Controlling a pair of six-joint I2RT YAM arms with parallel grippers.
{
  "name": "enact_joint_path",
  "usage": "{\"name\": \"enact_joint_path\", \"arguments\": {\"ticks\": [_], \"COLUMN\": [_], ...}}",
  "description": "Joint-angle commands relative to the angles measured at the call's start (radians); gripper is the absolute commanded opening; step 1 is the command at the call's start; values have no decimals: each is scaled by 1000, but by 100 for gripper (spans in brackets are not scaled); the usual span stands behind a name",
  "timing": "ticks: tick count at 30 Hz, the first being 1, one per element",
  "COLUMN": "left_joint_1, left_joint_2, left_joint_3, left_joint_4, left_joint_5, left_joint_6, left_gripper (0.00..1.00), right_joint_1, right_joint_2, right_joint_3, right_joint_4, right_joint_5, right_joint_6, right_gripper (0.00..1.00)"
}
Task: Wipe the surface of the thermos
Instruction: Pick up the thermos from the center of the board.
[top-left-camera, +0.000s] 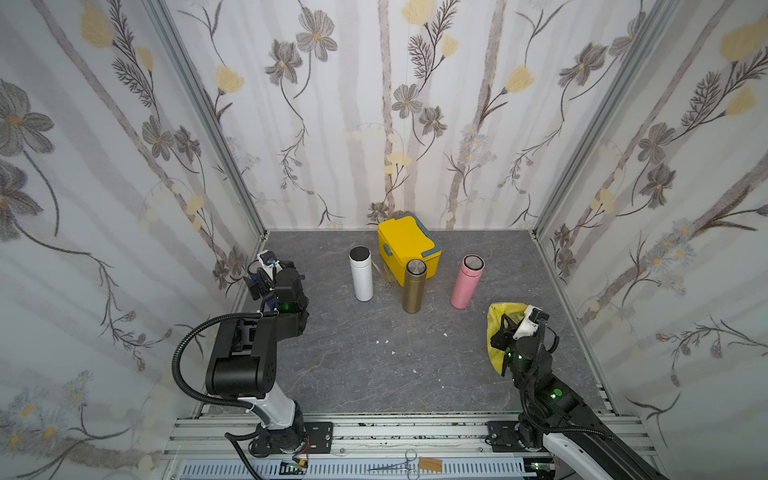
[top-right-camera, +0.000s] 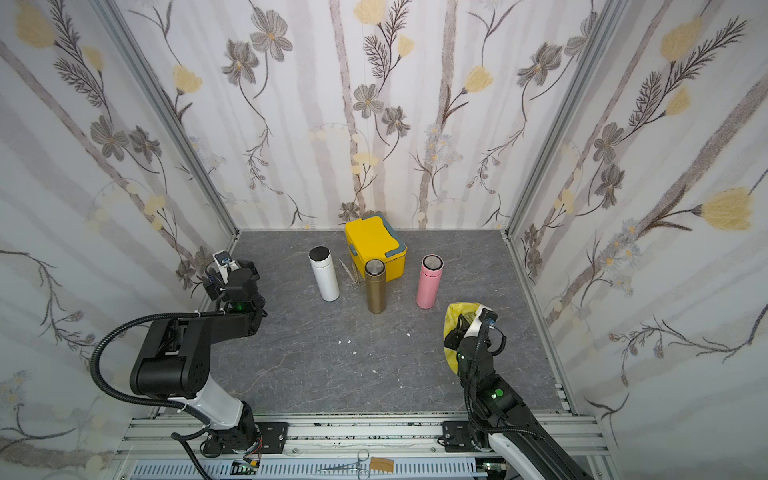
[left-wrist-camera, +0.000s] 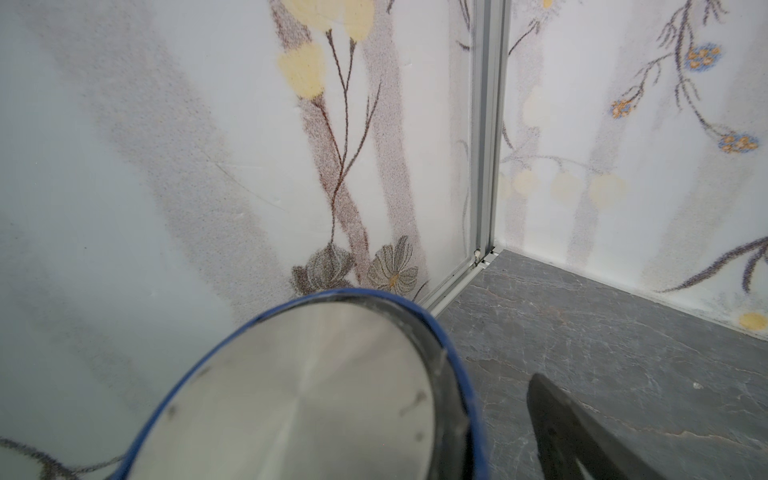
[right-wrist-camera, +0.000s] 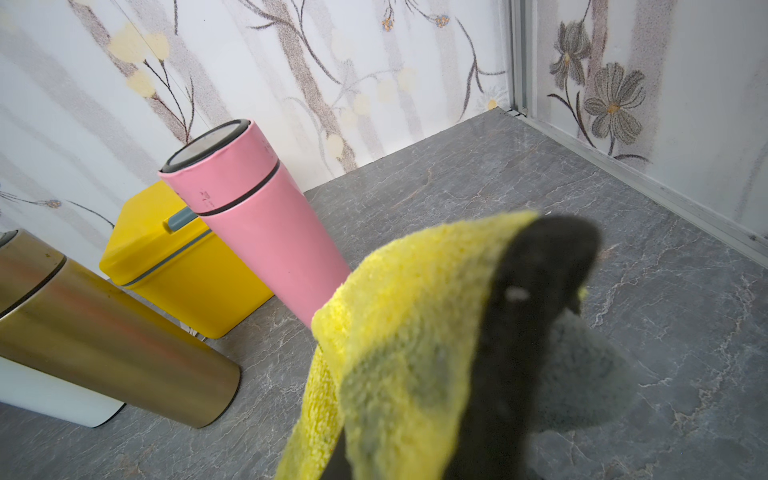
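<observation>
Thermoses number four: white thermos (top-left-camera: 360, 277), gold thermos (top-left-camera: 414, 290), pink thermos (top-left-camera: 467, 284) standing upright, blue thermos (left-wrist-camera: 299, 399) between the wide-open jaws of the left gripper (top-left-camera: 259, 276). Right gripper (top-left-camera: 503, 327) is clamped on one yellow cloth (right-wrist-camera: 407, 311).

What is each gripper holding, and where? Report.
Right gripper pinches a fold of the yellow cloth. Left gripper stands open by the blue thermos, apparently holding nothing.

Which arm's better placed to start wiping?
Right. The right end effector is shut on the yellow cloth, pink thermos close ahead; the left end effector is open, no cloth.
</observation>
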Motion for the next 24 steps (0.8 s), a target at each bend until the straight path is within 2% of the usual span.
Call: {"name": "enact_joint_path", "arguments": {"ticks": [1,7,9,10,12,15,18,21,24], "left_joint_1": [8,11,14,14,15,16,15,8,-12], "left_joint_2": [11,8,5,4,5,-12,-67,-165,-300], "left_joint_3": [-4,1,2,2,2,3,8,26,46], "left_joint_4": [84,88,82,84,88,49,-30,-181,-364], "left_joint_5": [4,27,49,55,49,84,126,190,294], "left_joint_6": [17,21,22,19,12,-11,-66,-165,-304], "left_gripper": [100,100,93,87,60,35,18,6,0], "right_joint_1": [-1,-1,-2,-2,-2,-3,-3,-3,-3], "right_joint_2": [5,9,5,4,1,-2,0,2,3], "right_joint_3": [1,0,1,-2,-1,-3,-3,-2,-3], "right_joint_4": [37,40,42,40,40,40,41,42,42], "right_joint_5": [-6,-8,-9,-10,-11,-14,-14,-14,-17], "right_joint_6": [-6,-7,-7,-7,-9,-10,-9,-10,-10], "right_gripper": [0,0,0,0,0,0,0,0,0]}}
